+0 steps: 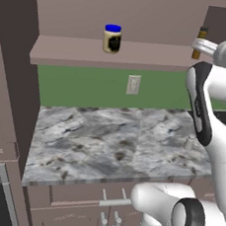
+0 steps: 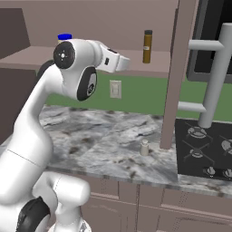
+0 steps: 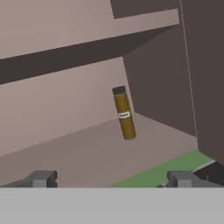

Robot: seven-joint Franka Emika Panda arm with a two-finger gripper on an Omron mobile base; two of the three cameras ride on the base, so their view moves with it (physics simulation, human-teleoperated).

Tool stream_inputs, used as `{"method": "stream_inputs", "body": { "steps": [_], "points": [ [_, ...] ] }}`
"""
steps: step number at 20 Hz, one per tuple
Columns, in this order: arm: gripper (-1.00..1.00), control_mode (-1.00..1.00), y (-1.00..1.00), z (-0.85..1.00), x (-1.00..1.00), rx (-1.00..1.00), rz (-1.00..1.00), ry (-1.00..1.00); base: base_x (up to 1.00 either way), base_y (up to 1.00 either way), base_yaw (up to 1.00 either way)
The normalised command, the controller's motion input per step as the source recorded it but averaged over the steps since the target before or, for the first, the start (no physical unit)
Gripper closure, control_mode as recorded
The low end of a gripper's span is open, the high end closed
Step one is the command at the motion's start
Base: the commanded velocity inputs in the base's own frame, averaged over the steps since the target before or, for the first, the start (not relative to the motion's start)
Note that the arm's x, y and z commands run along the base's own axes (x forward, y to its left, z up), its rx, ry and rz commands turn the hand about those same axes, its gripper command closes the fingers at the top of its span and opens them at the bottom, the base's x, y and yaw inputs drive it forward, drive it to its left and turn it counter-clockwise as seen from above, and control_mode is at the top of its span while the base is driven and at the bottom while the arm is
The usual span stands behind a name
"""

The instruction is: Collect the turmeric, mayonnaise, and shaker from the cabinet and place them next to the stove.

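A: Tool (image 3: 111,178) state?
B: Released, fingers spread wide, nothing between them. It's raised to shelf height in front of the cabinet (image 1: 122,9).

A: Turmeric (image 3: 124,113)?
B: Upright on the cabinet shelf board, near the right side wall, set back from the front edge. In the hand view it sits ahead of the tool, well apart, with bare shelf between.

A: Mayonnaise (image 1: 112,38)?
B: Same shelf, further left, upright, set back from the front edge. Wide open stretch of board between it and the turmeric.

A: Shaker (image 2: 144,147)?
B: Down on the tabletop (image 1: 116,145), standing upright near the tabletop's right end, just left of the stove (image 2: 204,147). A vertical cabinet panel comes down just beside it in the right base view; can't tell if they touch.

A: Room to move?
B: Marble tabletop is bare apart from the shaker, lots of free surface toward the front edge. Green wall with an outlet (image 1: 133,84) behind. Cabinet side wall crowds the turmeric on the right; left of it is open.
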Motion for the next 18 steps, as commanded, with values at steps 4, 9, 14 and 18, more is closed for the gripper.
{"method": "stream_inputs", "body": {
  "steps": [4,9,14,18],
  "points": [
    [-1.0,-1.0,0.0,0.0,0.21,0.0,0.0,-0.01,0.0,0.0,0.0],
    [-1.0,-1.0,0.0,-0.01,0.2,0.0,0.0,0.0,0.0,0.0,0.0],
    [-1.0,-1.0,0.0,-0.06,0.09,0.0,0.0,0.0,0.0,0.0,0.0],
    [-1.0,-1.0,0.01,0.0,0.17,0.0,0.0,0.0,0.0,0.0,0.0]
  ]
}}
